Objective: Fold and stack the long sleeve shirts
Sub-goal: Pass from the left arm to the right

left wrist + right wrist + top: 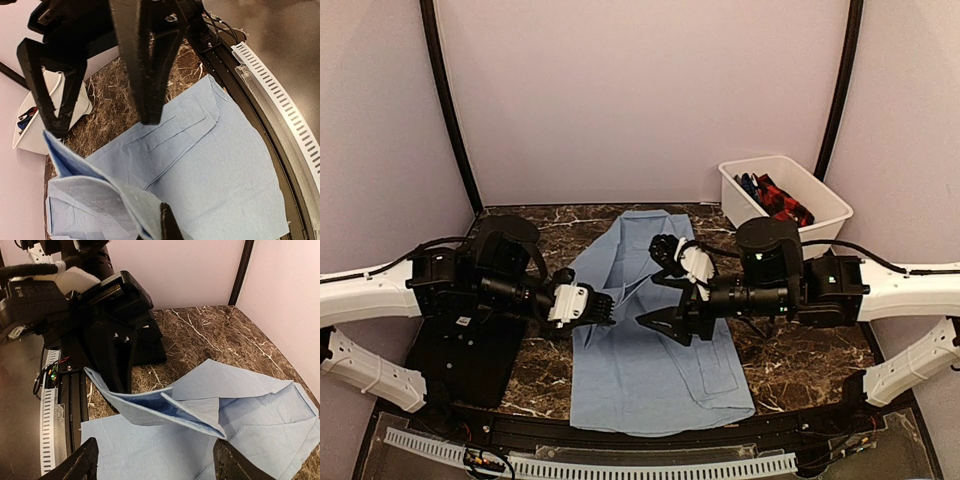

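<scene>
Black mat point(460, 350): lies flat at the left of the marble surface point(800, 370), under the left arm.
Left claw point(603, 305): pressed together, pinching a raised flap point(150, 407) at the shirt's left edge.
Light-blue shirt point(660, 380): mid-surface, plain, creased, otherwise spread flat; one sleeve folded in along the right side.
Right claw point(665, 288): spread wide over the shirt's middle, gripping nothing.
White bin point(825, 212): far right, holding the red-black checked shirt point(785, 200) and the dark blue shirt point(748, 183).

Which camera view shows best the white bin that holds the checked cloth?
The top external view. There the white bin shows almost whole at the far right, with red-black checked cloth inside. The left wrist view catches only part of it, at the left edge. The right wrist view does not show it.
</scene>
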Action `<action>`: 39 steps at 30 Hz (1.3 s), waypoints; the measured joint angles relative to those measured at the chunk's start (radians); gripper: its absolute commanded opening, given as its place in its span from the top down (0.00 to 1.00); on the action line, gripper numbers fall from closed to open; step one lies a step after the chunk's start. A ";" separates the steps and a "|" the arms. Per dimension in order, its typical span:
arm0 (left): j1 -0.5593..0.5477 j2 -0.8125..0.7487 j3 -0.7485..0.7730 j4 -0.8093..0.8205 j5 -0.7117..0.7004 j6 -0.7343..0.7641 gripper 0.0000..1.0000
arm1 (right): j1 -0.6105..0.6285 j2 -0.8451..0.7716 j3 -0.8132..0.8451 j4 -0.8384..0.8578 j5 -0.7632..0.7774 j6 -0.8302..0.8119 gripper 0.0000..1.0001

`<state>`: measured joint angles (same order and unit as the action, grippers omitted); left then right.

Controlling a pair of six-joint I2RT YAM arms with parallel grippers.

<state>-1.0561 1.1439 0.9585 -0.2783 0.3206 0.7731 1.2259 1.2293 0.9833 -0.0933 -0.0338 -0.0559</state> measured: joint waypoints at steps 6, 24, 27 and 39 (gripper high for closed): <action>-0.026 0.031 0.000 -0.020 -0.024 0.085 1.00 | 0.018 0.008 0.029 -0.016 0.066 -0.072 0.23; -0.031 0.040 0.000 -0.030 -0.030 0.163 0.99 | 0.084 0.164 0.104 -0.027 0.071 -0.180 0.26; -0.031 0.040 0.000 -0.029 -0.033 0.164 0.99 | 0.083 0.168 0.104 -0.027 0.068 -0.183 0.30; -0.031 0.038 -0.016 -0.005 -0.046 0.166 0.98 | 0.084 0.168 0.103 -0.015 0.060 -0.142 0.78</action>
<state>-1.0870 1.1816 0.9421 -0.2832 0.2749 0.9394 1.3098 1.3975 1.0863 -0.1081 0.0257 -0.1978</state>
